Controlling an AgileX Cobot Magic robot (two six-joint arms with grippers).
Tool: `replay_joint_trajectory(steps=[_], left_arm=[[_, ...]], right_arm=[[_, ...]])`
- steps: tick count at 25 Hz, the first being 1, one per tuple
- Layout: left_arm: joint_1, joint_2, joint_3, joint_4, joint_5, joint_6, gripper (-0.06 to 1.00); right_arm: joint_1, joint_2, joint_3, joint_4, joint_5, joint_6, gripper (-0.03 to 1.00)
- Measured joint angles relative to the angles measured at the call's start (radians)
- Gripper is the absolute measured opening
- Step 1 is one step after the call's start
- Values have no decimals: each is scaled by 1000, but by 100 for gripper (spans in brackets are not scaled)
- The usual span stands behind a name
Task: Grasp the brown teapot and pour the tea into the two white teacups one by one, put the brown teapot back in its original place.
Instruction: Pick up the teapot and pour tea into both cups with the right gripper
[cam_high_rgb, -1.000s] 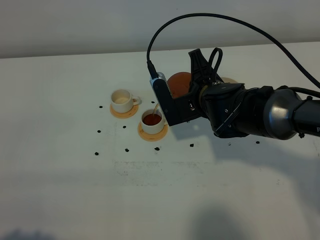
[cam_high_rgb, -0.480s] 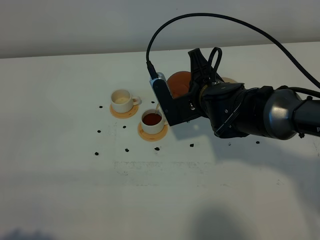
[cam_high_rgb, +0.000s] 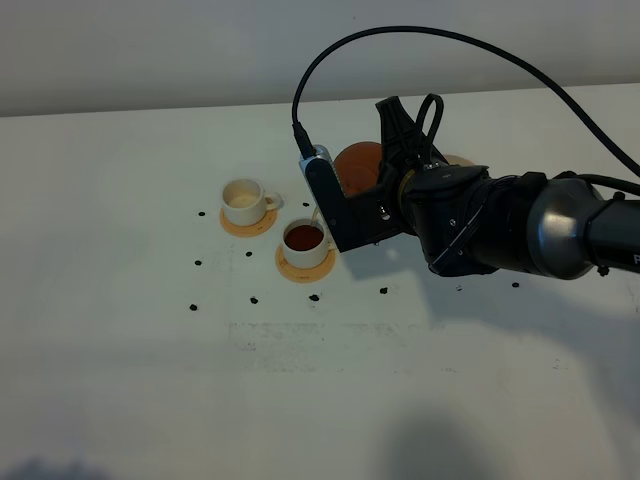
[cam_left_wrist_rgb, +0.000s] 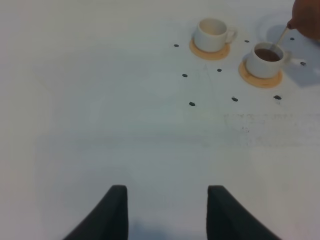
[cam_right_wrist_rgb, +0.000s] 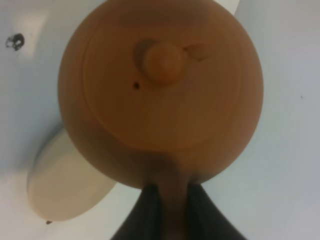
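The brown teapot (cam_high_rgb: 357, 165) is held tilted above the table (cam_high_rgb: 120, 380), just beside the nearer white teacup (cam_high_rgb: 306, 241), its handle clamped between the closed fingers (cam_right_wrist_rgb: 147, 215) of the right gripper (cam_right_wrist_rgb: 170, 215). Little is changed from a second ago: the pot is kept in place, and a thin stream (cam_left_wrist_rgb: 281, 37) is still poured into the cup, where dark tea (cam_left_wrist_rgb: 268, 55) is seen. The farther teacup (cam_high_rgb: 243, 201) is shown pale inside. The left gripper (cam_left_wrist_rgb: 167, 212) is held partly open, with nothing in it.
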Motion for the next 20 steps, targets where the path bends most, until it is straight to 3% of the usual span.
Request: replay_joint_trajectory(steps=[20], left_arm=[[0,0,0,0,0,0,43]], right_arm=[[0,0,0,2,3,-1,9]])
